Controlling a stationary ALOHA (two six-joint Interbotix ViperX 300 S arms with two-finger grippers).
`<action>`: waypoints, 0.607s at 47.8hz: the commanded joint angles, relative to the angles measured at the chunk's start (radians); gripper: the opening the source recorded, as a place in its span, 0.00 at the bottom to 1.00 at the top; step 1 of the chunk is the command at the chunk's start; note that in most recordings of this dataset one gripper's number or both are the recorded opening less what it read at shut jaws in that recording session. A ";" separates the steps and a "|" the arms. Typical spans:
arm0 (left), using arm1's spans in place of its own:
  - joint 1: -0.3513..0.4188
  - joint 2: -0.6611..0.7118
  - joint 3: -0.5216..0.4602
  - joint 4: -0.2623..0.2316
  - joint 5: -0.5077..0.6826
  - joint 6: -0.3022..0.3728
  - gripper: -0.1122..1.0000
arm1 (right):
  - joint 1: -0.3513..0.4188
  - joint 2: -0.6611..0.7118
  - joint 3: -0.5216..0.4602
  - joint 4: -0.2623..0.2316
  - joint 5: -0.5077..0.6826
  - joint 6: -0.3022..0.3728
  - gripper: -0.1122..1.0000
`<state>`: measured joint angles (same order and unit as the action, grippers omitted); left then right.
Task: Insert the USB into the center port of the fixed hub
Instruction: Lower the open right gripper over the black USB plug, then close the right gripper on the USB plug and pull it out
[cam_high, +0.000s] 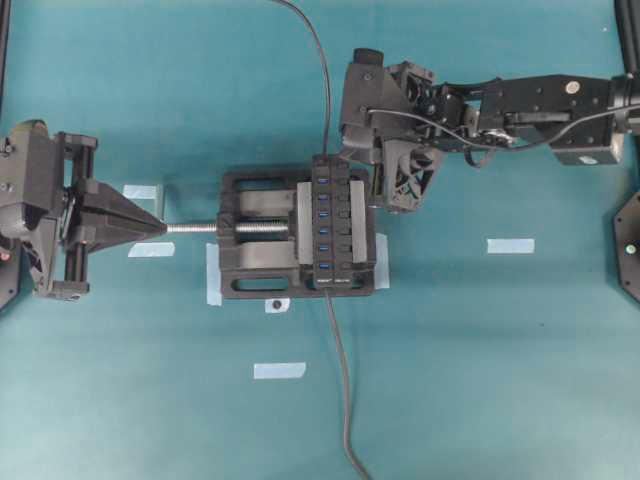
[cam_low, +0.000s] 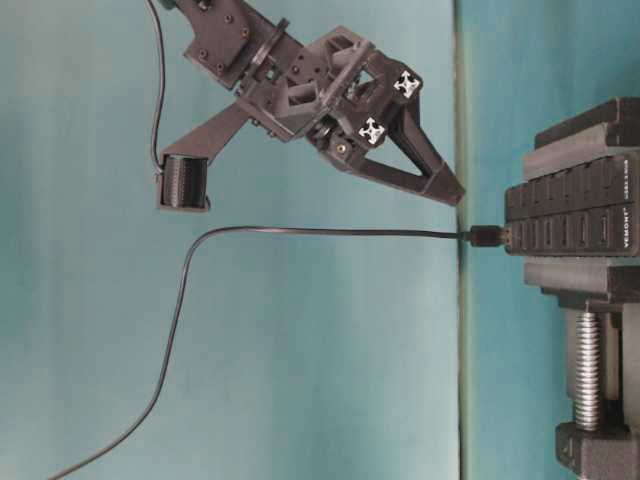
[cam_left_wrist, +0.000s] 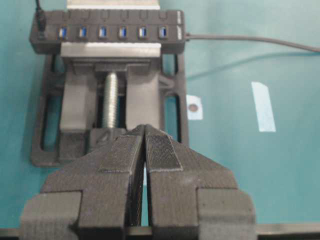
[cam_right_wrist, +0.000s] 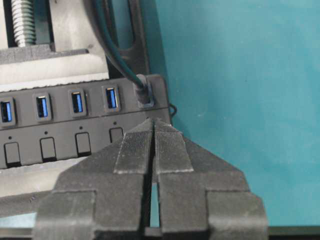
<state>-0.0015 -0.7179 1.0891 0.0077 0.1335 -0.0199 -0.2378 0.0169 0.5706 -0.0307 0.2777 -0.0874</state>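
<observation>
The fixed hub (cam_high: 337, 222) sits clamped in the vise (cam_high: 262, 234) at the middle of the table (cam_high: 150, 400), its long axis running from the far edge toward the near edge in the overhead view. The USB (cam_right_wrist: 145, 92) stands plugged into the end port nearest the far edge, not the center port (cam_high: 324, 222), three slots away along the row. The right gripper (cam_right_wrist: 153, 127), the nearer one, hovers just beside that plug with fingers pressed together on nothing; the left gripper (cam_left_wrist: 145, 131), likewise closed and empty, waits beyond the vise screw (cam_left_wrist: 110, 99).

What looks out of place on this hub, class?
The USB is plugged into the slot at the very end of the fixed hub, while the center port is empty. Nothing looks damaged.
</observation>
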 joint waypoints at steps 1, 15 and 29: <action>-0.002 -0.002 -0.015 0.000 -0.005 -0.002 0.10 | 0.003 -0.009 -0.020 0.000 -0.011 -0.005 0.12; -0.002 -0.002 -0.015 0.000 -0.005 -0.002 0.10 | 0.005 -0.006 -0.023 0.000 -0.038 -0.002 0.44; -0.002 -0.002 -0.012 0.000 -0.005 -0.002 0.10 | 0.008 0.014 -0.025 0.000 -0.083 -0.002 0.87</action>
<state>-0.0031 -0.7179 1.0891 0.0077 0.1335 -0.0215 -0.2347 0.0414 0.5706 -0.0307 0.2163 -0.0874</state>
